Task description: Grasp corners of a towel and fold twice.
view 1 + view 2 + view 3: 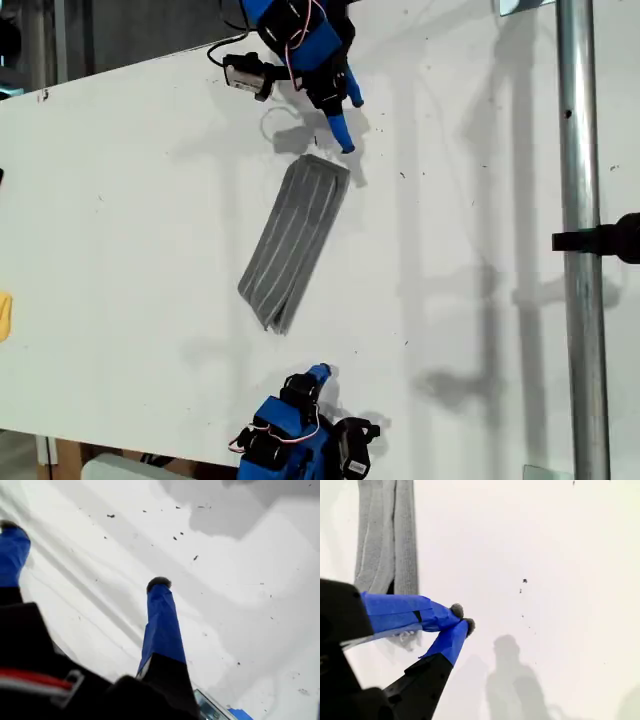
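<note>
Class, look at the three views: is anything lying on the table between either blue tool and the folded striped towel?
Nothing visible does. The towel lies alone on the white table, with only bare surface between it and the shut second tool. The first tool sees only table.

Towel (385,540) cut off by second wrist view's edge, corners unseen.

Soft ribbed cloth towel (295,240) (matt white table (120,200))

No text, label, brand, number or sign can be read on anything in these views.
</note>
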